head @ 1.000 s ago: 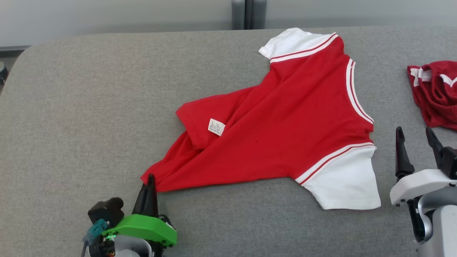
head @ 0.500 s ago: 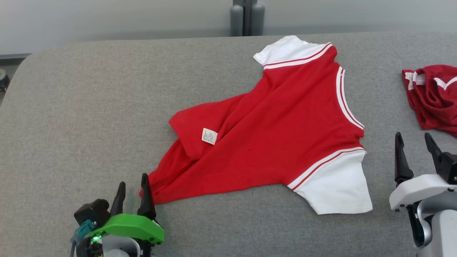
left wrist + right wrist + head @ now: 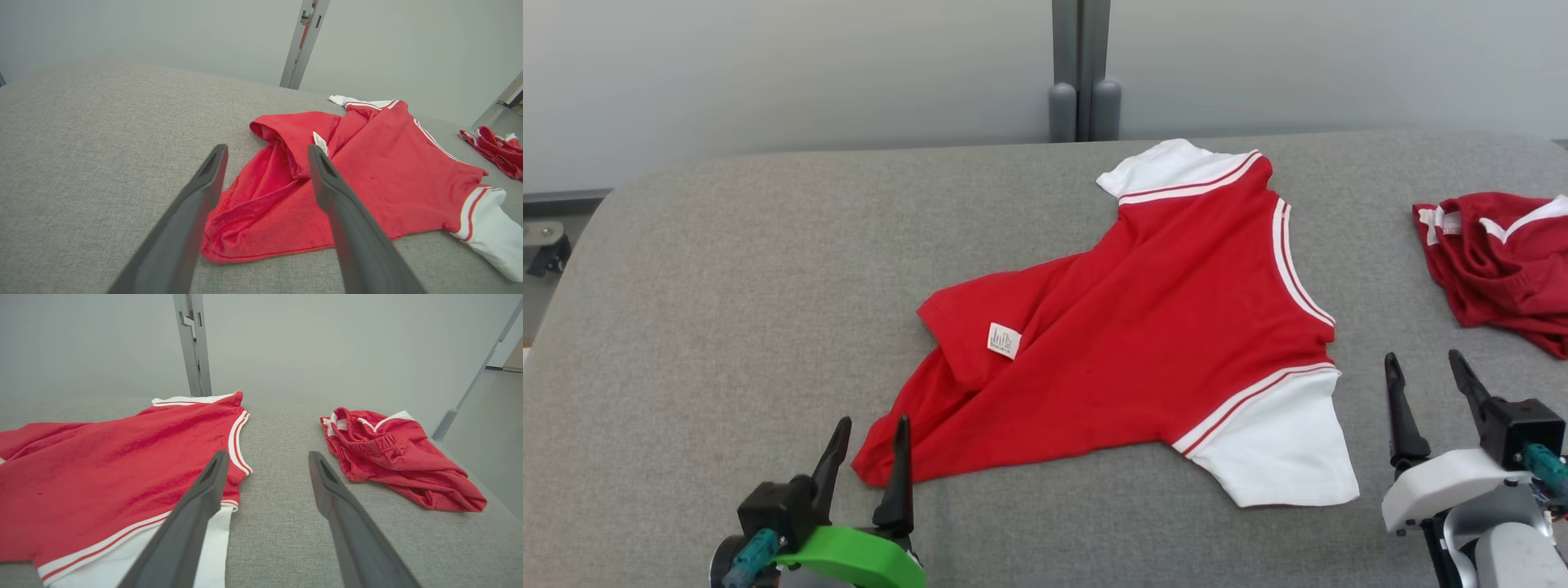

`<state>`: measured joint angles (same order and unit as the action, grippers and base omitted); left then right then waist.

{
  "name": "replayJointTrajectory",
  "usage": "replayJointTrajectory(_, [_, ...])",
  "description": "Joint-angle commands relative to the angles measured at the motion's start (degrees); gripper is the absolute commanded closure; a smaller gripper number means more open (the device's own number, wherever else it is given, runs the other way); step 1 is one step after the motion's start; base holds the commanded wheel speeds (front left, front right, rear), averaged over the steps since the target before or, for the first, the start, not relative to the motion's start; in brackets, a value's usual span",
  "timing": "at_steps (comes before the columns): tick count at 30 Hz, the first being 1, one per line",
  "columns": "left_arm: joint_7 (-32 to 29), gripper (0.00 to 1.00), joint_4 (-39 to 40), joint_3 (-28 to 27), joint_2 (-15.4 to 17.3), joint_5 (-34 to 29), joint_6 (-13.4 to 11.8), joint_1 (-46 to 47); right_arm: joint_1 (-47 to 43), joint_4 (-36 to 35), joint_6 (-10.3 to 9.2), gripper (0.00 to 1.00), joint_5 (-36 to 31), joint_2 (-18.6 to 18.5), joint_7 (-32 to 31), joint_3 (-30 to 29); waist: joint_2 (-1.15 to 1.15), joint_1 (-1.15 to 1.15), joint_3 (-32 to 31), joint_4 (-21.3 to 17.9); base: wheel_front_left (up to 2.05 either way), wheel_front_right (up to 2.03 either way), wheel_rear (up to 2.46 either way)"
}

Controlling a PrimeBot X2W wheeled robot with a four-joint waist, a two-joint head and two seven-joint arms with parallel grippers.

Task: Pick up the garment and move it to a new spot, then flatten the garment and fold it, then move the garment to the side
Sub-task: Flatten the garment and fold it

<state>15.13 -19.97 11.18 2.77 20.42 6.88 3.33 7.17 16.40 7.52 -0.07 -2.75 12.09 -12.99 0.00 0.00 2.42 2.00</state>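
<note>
T-shirt (image 3: 1143,343): red with white sleeves, spread mid-surface (image 3: 727,269), hem corner bunched toward 7 o'clock.
left gripper (image 3: 873,422): jaws wide apart either side of that hem corner, gripping nothing.
right gripper (image 3: 1423,357): jaws apart, at 4 o'clock of T-shirt.
shorts (image 3: 1494,261): red, crumpled, 3 o'clock of T-shirt, apart from it.

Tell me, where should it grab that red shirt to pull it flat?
Probably the rumpled hem corner of the red shirt, approached low from the robot's left, where the open left tool sits: the cloth bunches up off the grey cushion, offering a liftable edge.
</note>
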Motion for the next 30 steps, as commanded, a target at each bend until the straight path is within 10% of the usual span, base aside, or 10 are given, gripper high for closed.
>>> replayJointTrajectory(1, [-0.01,0.0,0.42,-0.04,0.29,-0.43,0.19,-1.54,-1.17,0.3,-0.07,0.0,0.27,-0.21,0.61,0.86,0.0,0.0,-1.95,-0.52,0.0,0.0,0.0])
replayJointTrajectory(30, [0.0,0.0,2.26,-0.94,0.23,3.58,-1.74,-7.76,-5.46,1.03,-0.07,0.0,5.82,-0.22,3.09,9.86,0.0,0.0,-4.62,-1.21,0.0,0.0,0.0])
